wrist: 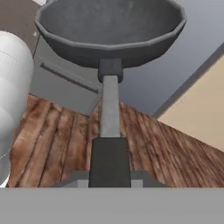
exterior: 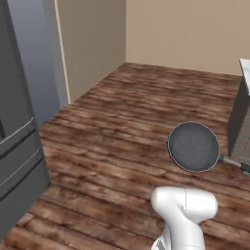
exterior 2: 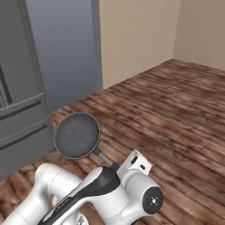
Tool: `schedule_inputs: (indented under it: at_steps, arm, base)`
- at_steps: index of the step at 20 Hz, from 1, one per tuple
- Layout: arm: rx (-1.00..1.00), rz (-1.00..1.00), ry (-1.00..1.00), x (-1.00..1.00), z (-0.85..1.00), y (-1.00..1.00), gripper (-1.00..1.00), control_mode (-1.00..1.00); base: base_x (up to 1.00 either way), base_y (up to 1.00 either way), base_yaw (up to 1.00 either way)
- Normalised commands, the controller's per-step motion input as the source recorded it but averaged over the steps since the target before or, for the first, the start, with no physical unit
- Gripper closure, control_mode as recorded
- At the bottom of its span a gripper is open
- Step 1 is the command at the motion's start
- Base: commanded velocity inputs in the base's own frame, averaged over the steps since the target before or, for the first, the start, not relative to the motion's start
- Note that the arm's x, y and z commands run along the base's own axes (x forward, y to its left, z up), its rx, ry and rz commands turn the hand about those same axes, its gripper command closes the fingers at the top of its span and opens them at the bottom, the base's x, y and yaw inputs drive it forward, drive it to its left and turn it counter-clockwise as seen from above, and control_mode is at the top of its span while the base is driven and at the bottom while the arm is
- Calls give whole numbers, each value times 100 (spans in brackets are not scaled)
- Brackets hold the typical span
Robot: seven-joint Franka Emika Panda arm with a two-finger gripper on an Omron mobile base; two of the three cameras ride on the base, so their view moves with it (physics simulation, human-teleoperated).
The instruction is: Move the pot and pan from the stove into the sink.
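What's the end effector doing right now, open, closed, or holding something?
End effector: closed on the pan's long handle, carrying it above the wooden floor.

Even, shadowless light; slightly soft render.

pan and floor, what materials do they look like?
Pan: dark grey, matte, faintly speckled, likely cast metal; the handle is paler grey with a black grip end. Floor: brown planks with grain streaks, looks like wood, low sheen.
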Motion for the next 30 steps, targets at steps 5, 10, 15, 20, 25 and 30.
schedule_inputs:
  at_steps: [5,10,15,20,25,30]
  arm:
    - [0,0,0,0,0,0,100,100]
    - [0,0,0,0,0,0,100,100]
    - [0,0,0,0,0,0,100,100]
    - [0,0,0,0,0,0,100,100]
    - [0,0,0,0,0,0,100,100]
    - [0,0,0,0,0,0,100,100]
  base:
    - [1,-18,-48]
    - [0,-21,-46]
    - [0,-24,-45]
    - [0,-24,-45]
    - [0,-23,-38]
    - [0,-2,-4]
